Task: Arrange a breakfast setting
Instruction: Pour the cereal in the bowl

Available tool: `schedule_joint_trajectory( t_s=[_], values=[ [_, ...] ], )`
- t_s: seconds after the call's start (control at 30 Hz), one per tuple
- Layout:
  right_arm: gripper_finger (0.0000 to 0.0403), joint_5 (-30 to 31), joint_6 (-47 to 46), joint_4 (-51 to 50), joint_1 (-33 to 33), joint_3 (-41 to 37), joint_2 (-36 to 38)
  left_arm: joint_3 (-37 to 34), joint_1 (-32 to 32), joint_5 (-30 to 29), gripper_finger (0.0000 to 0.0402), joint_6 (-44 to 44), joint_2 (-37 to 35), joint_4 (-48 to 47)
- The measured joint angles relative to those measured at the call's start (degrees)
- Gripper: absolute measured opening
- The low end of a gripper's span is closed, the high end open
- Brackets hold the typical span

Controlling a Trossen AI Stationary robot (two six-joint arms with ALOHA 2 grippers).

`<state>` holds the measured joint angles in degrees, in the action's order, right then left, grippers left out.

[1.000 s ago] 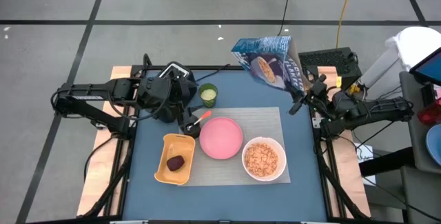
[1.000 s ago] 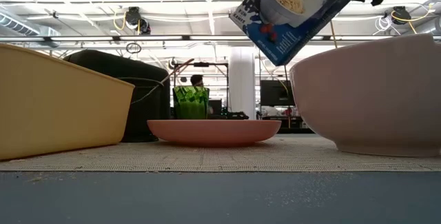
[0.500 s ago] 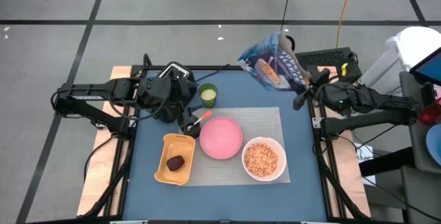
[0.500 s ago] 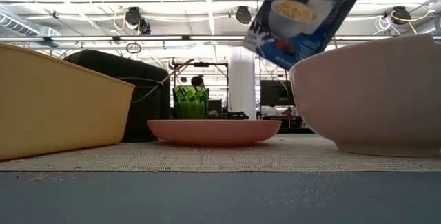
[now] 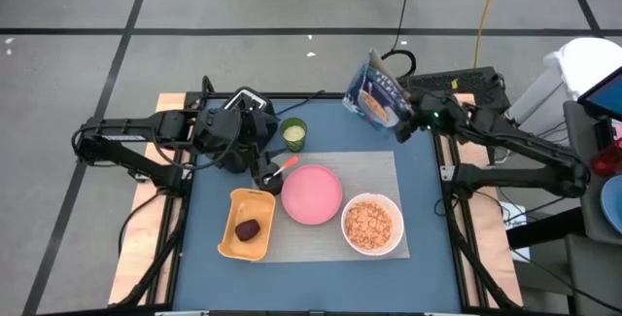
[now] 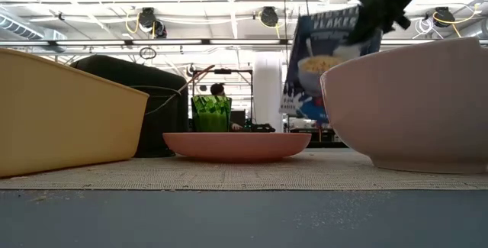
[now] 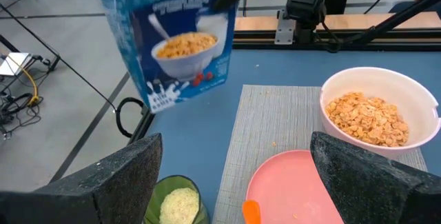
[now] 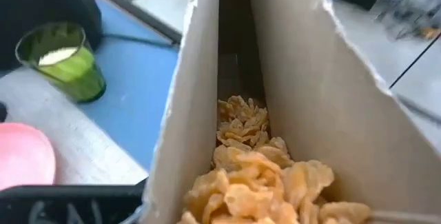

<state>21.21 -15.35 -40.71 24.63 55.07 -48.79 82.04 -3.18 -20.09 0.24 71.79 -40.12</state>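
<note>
My right gripper (image 5: 408,122) is shut on a blue cereal box (image 5: 377,92) and holds it in the air over the table's far right corner. The box's open top shows tan cereal (image 8: 241,162) inside. On the grey mat (image 5: 374,165) stand a pink plate (image 5: 311,194) and a white bowl (image 5: 371,224) holding cereal. A dark-red fruit (image 5: 249,229) lies in the yellow tray (image 5: 233,243). My left gripper (image 5: 270,172) hangs open over the mat's far left corner, above an orange spoon handle (image 5: 288,164). No bagel shows. My right gripper grips the cereal box near its open top, at the upper corner (image 7: 224,0) beside the fingers. It comes at the box from the table's right side, slanting down. The box hangs clear of the table, nearly upright, with its printed front (image 6: 324,65) toward the near side.
A green cup (image 5: 293,133) with a pale filling stands on the blue tabletop beyond the mat's far left corner. Cables and a dark device (image 5: 466,83) lie just past the table's far right corner. Bare blue tabletop (image 5: 330,122) lies between the cup and the box.
My right arm has swung toward the table's far edge and a little left, still shut on the cereal box. The box has tipped from a steep slant to nearly upright and hangs lower in the low view.
</note>
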Motion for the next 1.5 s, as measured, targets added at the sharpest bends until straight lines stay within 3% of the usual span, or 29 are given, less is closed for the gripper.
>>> schedule_joint_trajectory(
  t_s=[0.2, 0.63, 1.5],
  values=[
    [0.0132, -6.4, 1.5, -1.1, 6.3, 0.0, -4.0, 0.0, 0.0, 0.0, 0.0372, -0.4, 0.0, 0.0],
    [0.0132, -6.4, 1.5, -3.5, 8.1, 0.1, -8.6, 0.0, 0.0, 0.0, 0.0372, -1.0, 0.0, -0.1],
    [0.0141, -6.4, 1.5, -2.9, 8.1, -0.1, -8.4, 0.0, 0.0, 0.0, 0.0372, -1.0, 0.0, -0.2]
  ],
)
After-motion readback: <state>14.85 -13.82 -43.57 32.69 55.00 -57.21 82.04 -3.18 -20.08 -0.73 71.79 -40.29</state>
